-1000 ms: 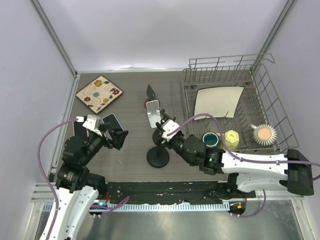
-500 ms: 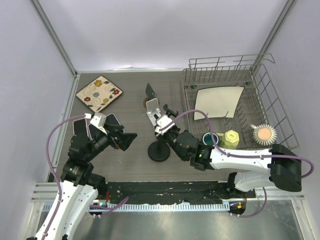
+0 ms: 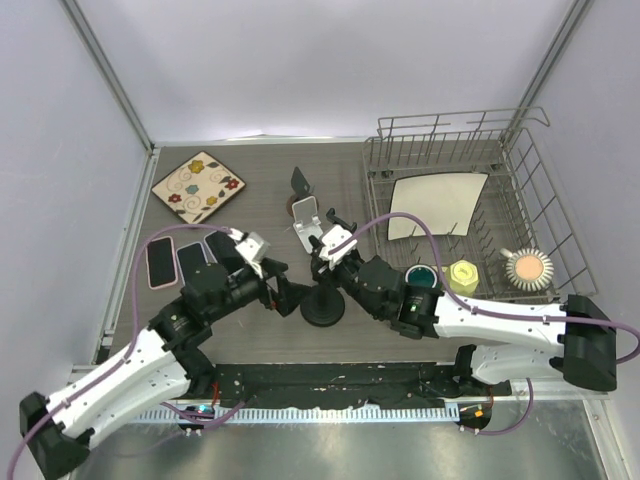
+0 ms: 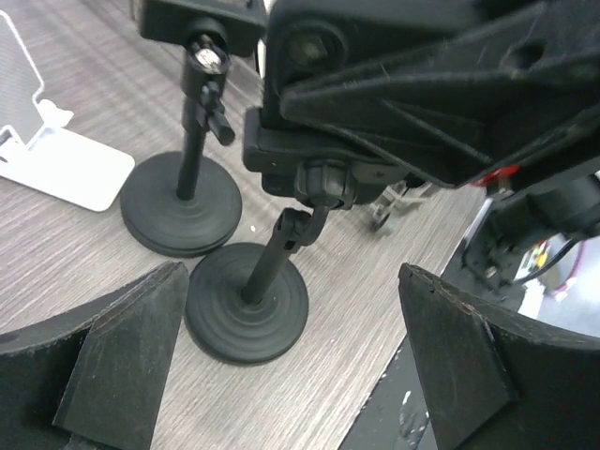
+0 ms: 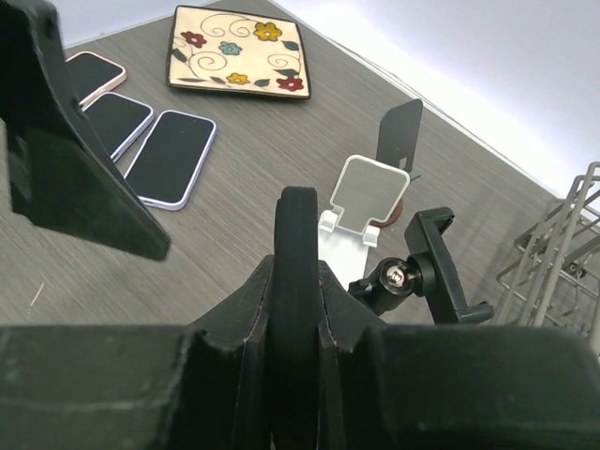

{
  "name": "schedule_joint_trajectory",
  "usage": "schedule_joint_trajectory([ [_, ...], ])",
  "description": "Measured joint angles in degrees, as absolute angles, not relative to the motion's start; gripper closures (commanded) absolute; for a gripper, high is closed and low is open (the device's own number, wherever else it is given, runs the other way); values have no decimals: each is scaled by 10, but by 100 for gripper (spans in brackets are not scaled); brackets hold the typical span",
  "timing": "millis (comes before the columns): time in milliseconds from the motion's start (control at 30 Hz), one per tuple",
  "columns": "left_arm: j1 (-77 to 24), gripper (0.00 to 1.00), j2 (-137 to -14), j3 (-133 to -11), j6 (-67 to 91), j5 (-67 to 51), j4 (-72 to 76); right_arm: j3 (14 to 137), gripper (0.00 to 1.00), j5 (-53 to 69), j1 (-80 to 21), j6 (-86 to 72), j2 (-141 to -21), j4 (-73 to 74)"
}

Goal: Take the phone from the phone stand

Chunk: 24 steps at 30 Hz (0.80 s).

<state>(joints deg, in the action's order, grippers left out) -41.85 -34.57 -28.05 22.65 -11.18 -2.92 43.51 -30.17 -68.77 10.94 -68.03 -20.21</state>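
Observation:
Three phones lie flat on the table at the left: a pink-edged one [image 3: 158, 260], a middle one [image 3: 192, 262] and a pale-edged one [image 3: 226, 250]; they also show in the right wrist view [image 5: 173, 155]. A black stand with a round base [image 3: 322, 312] [image 4: 247, 300] stands mid-table. My right gripper [image 3: 326, 262] [image 5: 298, 281] is shut on its thin black head. My left gripper [image 3: 285, 295] [image 4: 281, 375] is open and empty, high over the table just left of that base. A second black stand [image 4: 181, 202] has an empty clamp [image 5: 441, 262].
A white folding stand [image 3: 307, 218] [image 5: 361, 211] and a small dark stand [image 3: 302, 183] sit behind the black ones. A floral plate [image 3: 198, 184] lies at the back left. A wire dish rack [image 3: 520, 170] with a plate and cups fills the right side.
My left arm has swung right from the phones to the black stand's base, open, uncovering the phones. My right gripper has stayed shut on the stand's head.

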Motion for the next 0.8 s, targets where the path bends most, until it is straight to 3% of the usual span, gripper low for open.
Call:
schedule_joint_trajectory([
  [200, -545, 17, -429, -280, 148, 6, 5, 435, 99, -299, -692, 80, -660, -173],
  [467, -561, 29, -515, -278, 96, 71, 104, 429, 99, -301, -699, 42, -636, -147],
  [567, -568, 38, -538, -278, 88, 71, 139, 422, 99, -310, -699, 37, -625, -146],
  [667, -577, 50, -560, -278, 85, 68, 169, 412, 99, -317, -698, 34, -613, -144],
  [767, -589, 71, -572, -278, 86, 66, 188, 408, 94, -324, -698, 28, -605, -141],
  [800, -595, 83, -574, -277, 85, 65, 194, 407, 89, -325, -697, 26, -603, -140],
])
